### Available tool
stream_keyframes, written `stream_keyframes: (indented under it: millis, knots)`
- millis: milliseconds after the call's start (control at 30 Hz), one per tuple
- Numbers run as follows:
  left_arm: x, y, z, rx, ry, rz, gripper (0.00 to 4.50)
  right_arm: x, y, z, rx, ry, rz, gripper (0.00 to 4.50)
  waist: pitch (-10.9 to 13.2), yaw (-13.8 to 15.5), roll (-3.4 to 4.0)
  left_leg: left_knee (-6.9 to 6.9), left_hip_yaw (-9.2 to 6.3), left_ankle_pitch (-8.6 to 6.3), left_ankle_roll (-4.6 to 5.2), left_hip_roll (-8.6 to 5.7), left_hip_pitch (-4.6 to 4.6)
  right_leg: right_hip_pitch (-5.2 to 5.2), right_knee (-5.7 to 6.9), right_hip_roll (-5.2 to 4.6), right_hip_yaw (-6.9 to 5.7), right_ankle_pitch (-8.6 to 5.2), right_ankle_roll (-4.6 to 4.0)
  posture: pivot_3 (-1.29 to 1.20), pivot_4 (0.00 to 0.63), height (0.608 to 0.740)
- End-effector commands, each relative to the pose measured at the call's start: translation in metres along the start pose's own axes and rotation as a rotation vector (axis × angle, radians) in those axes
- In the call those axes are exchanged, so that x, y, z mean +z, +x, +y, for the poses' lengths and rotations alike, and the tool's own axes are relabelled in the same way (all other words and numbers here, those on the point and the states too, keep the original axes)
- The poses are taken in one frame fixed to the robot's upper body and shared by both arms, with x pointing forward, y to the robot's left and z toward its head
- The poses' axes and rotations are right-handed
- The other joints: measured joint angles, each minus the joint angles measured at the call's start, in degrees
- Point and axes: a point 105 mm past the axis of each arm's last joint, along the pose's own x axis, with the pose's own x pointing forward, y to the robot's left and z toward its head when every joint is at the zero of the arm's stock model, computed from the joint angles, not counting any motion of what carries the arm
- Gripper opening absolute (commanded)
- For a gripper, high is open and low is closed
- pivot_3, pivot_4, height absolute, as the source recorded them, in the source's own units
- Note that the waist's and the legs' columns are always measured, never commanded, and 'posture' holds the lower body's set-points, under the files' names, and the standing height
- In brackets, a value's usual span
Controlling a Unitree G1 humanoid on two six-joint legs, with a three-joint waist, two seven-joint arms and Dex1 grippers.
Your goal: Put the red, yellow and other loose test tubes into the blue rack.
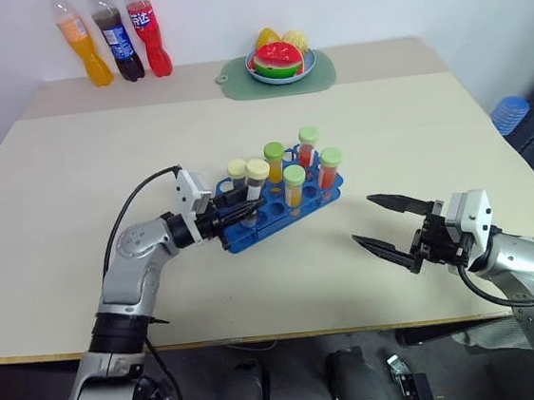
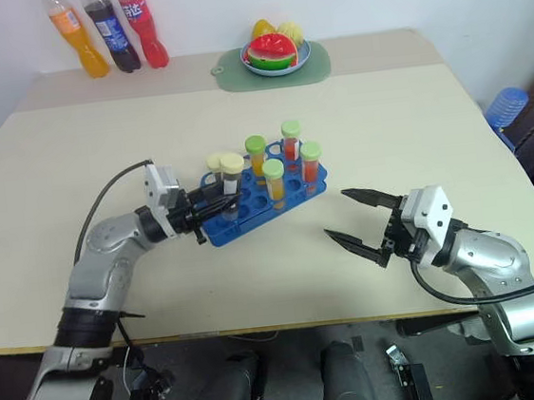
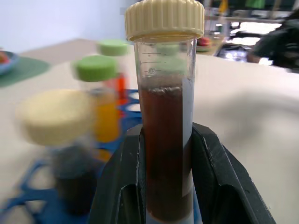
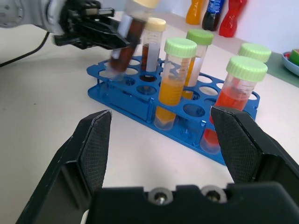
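Beige counter (image 1: pixel 74 182) with blue rack (image 1: pixel 328 192). Left fingers (image 3: pixel 117 186) clamp a brown tube (image 3: pixel 163 140) mid-body (light, slick, rigid plastic, probably); right fingers (image 1: pixel 391 244) gape empty.

Bright blue rack (image 1: pixel 282 208); dark brown tube (image 3: pixel 163 116) with cream cap; orange-yellow tube (image 4: pixel 172 84) and red tube (image 4: pixel 233 100) with light green caps; beige surface (image 1: pixel 74 182).
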Motion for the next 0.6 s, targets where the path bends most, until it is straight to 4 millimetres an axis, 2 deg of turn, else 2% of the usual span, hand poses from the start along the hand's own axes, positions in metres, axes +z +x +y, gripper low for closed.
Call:
stream_keyframes:
  millis: [33,133,333,533,600]
  knots:
    - [-0.006,-0.003,0.019,0.043,0.009,0.017,0.75,0.008,0.002,-0.001,0.002,-0.035,-0.034,3.73,0.0,0.0,0.00,0.01,0.02,0.00,0.00,0.00,0.00,0.01,0.00,0.00,-0.02,0.00,0.00,0.00,0.150,0.740]
    - [-0.011,-0.004,0.022,0.028,-0.005,0.012,0.75,0.008,0.003,-0.002,0.004,-0.035,-0.035,3.73,0.0,-0.2,0.00,0.01,0.06,0.00,0.00,-0.01,0.00,0.01,0.00,0.00,-0.02,0.00,0.00,0.00,0.150,0.740]
    - [-0.017,-0.006,0.013,-0.043,-0.023,-0.017,0.75,0.008,0.002,-0.003,0.001,-0.038,-0.036,3.73,0.0,-0.3,0.00,0.03,0.04,0.00,0.01,0.00,0.01,0.03,0.02,0.01,-0.04,0.00,0.00,0.00,0.150,0.740]
    - [0.011,-0.002,0.008,-0.090,-0.064,-0.197,0.75,0.008,0.001,-0.002,-0.005,-0.037,-0.036,3.73,0.0,-0.2,0.00,0.05,0.02,-0.01,0.01,0.00,0.00,0.02,0.01,0.00,-0.04,0.00,0.01,0.00,0.150,0.740]
    - [0.015,-0.002,0.007,-0.106,-0.066,-0.218,0.75,0.008,0.001,-0.002,-0.006,-0.037,-0.036,3.73,0.0,-0.3,-0.01,0.09,0.00,-0.01,0.01,0.00,-0.04,0.02,0.01,0.00,-0.07,0.00,0.01,0.00,0.150,0.740]
